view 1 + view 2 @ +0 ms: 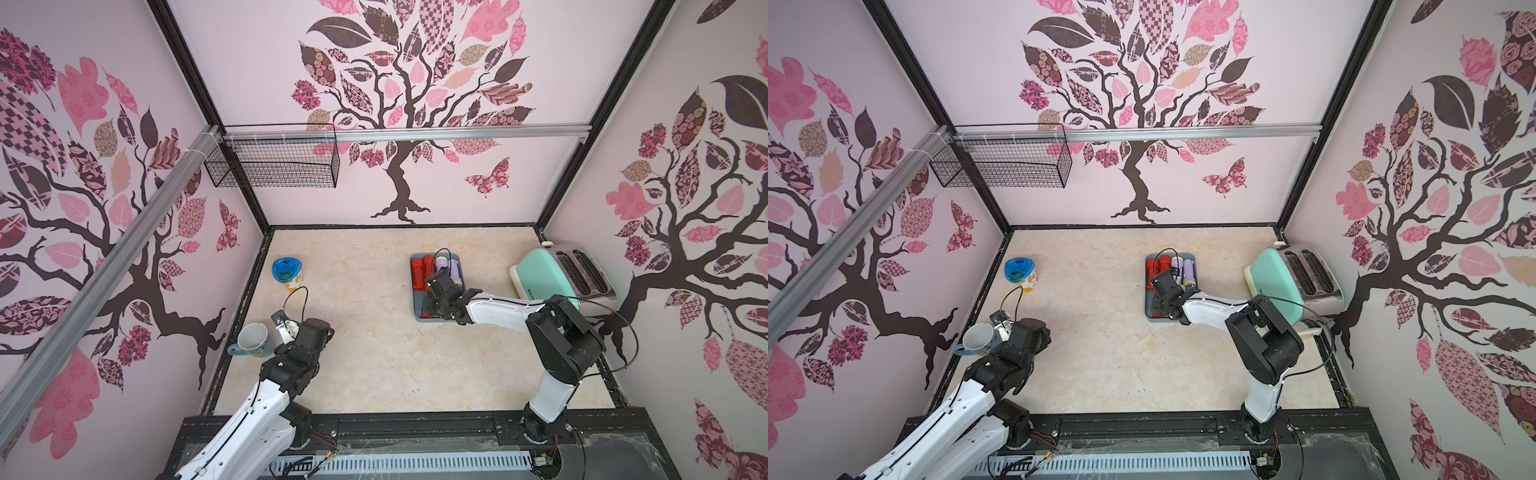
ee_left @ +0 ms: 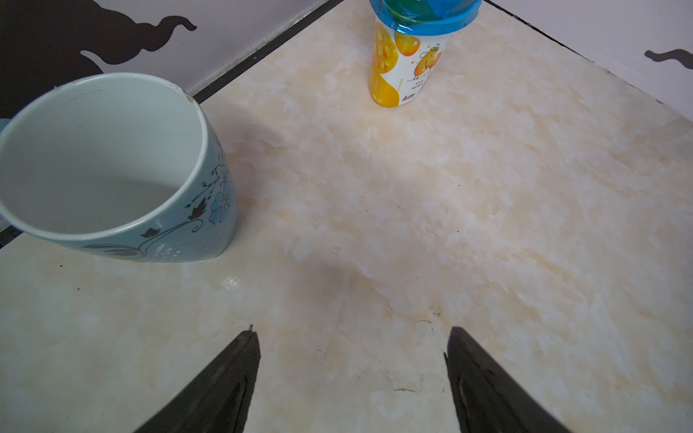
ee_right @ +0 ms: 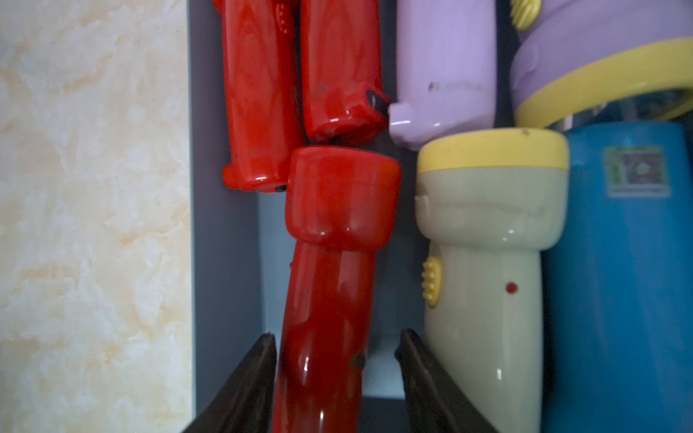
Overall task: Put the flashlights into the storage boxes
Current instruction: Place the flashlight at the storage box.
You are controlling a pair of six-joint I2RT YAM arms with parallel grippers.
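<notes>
Red glossy plastic: the flashlight (image 3: 330, 262) lies in the tray (image 3: 225, 262), between the parted jaws of our right gripper (image 3: 337, 333); we judge it light, stiff and slippery, best taken by its narrow handle; our left gripper (image 2: 352, 331) gapes empty.

Slate-blue tray (image 1: 417, 311), low rim, right of center in both top views, 7 flashlights lying in it. Right wrist view: 2 red flashlights (image 3: 258, 93) side by side, top center; third red (image 3: 339, 210) below, head against their ends; 2 lilac flashlights (image 3: 446, 67) upper right; green flashlight (image 3: 483, 243), yellow-rimmed, center right; blue flashlight (image 3: 618, 281) at right edge.
</notes>
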